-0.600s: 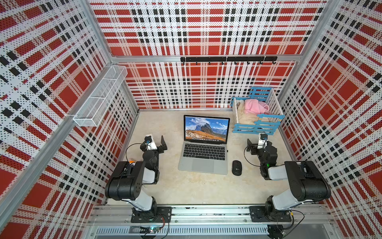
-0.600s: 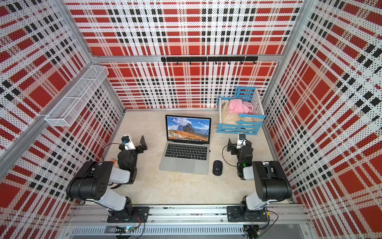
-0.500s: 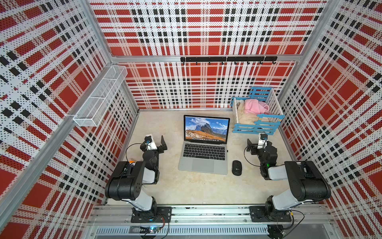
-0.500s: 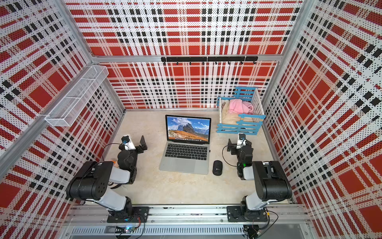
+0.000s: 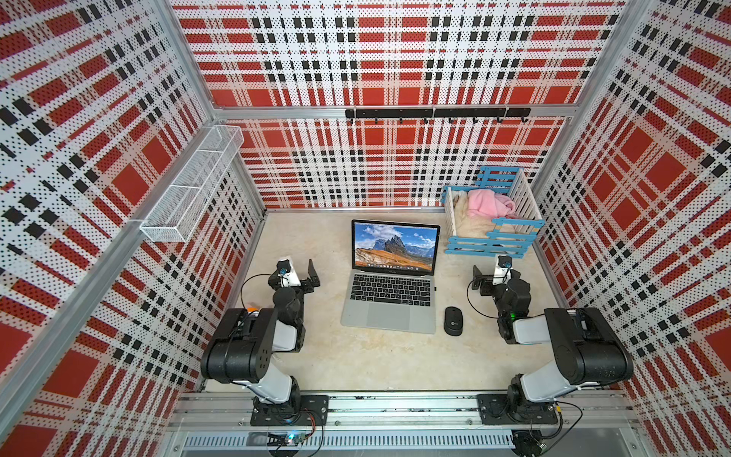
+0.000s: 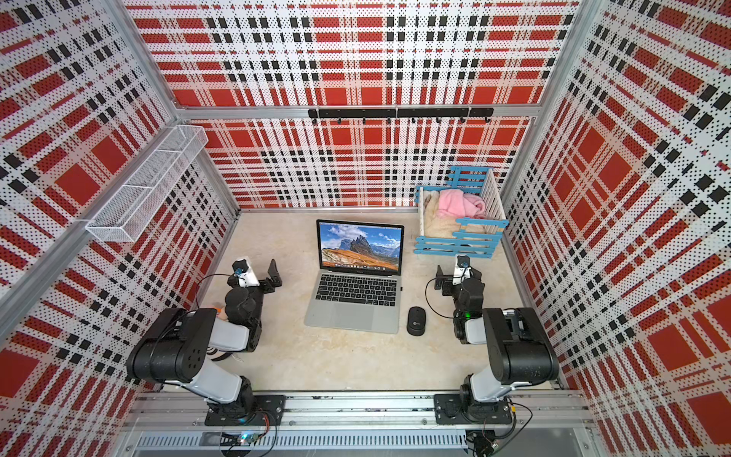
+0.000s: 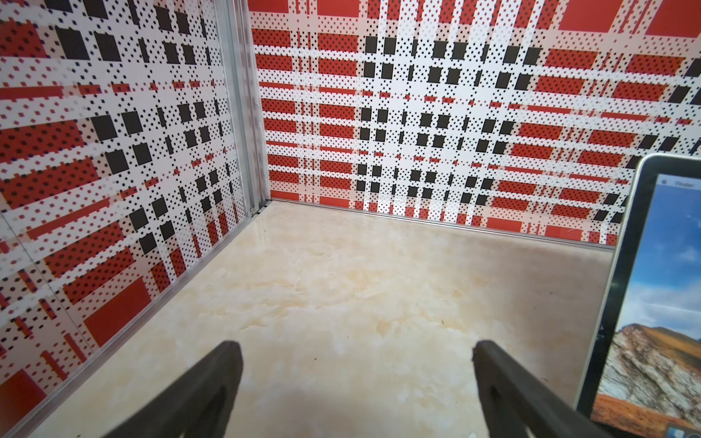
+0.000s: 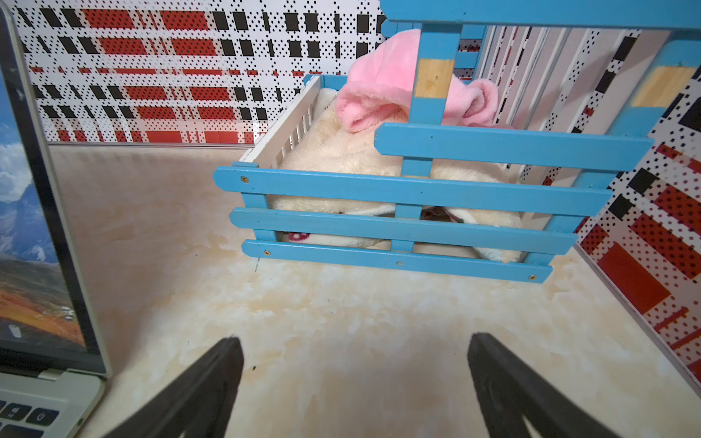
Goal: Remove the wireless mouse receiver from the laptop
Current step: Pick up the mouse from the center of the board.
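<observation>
The silver-grey laptop [image 5: 389,316] [image 6: 352,316] stands open at the middle of the table, a mountain picture on its screen. A tiny dark stub, the wireless mouse receiver [image 5: 435,288] [image 6: 400,288], sticks out of its right edge beside the keyboard. My left gripper [image 5: 296,273] [image 7: 354,352] is held up, left of the laptop, open and empty over bare table; the screen edge [image 7: 664,303] shows beside it. My right gripper [image 5: 496,270] [image 8: 352,349] rests to the right of the laptop [image 8: 30,265], open and empty, facing the crate.
A black oval mouse [image 5: 453,321] [image 6: 416,320] lies right of the trackpad, between the laptop and my right arm. A blue slatted crate [image 5: 490,241] [image 8: 417,189] with pink and cream cloth stands at back right. A wire basket [image 5: 194,186] hangs on the left wall.
</observation>
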You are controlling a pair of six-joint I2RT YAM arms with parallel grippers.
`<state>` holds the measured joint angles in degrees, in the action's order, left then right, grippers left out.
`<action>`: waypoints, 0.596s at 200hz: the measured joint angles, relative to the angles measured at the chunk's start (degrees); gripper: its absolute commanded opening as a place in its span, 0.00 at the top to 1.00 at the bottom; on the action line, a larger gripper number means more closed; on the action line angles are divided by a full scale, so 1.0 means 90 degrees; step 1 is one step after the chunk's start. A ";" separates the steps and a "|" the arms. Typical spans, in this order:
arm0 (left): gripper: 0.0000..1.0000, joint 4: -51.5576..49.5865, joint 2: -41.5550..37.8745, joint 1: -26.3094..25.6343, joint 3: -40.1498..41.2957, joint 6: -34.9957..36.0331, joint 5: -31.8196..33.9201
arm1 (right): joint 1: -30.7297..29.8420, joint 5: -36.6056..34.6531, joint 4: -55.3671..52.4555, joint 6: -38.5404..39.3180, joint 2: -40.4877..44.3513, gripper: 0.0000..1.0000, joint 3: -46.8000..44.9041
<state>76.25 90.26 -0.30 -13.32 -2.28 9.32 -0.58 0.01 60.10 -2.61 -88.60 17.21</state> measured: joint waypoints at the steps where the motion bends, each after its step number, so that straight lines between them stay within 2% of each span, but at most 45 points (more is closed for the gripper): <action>1: 0.01 -0.0002 0.0000 0.0000 0.0000 0.0000 -0.0002 | 0.0000 0.0000 0.0000 0.0000 0.0000 0.00 0.0000; 59: 0.01 0.0000 0.0000 0.0000 0.0000 0.0002 0.0002 | 0.0000 -0.0049 -0.0185 -0.0010 0.0024 0.00 0.0063; 85: 0.01 -0.0359 -0.0151 -0.0085 -0.0070 0.0002 0.0240 | 0.0000 -0.0158 -0.1882 -0.0170 0.0277 0.00 0.1088; 119: 0.01 -0.1445 -0.0969 -0.0318 -0.0529 -0.0119 0.1003 | -0.0160 -0.0250 -0.3631 -0.0653 0.0867 0.00 0.2174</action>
<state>63.24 81.54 -3.16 -18.09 -3.36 18.35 -2.02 -2.24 27.42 -8.49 -80.79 36.77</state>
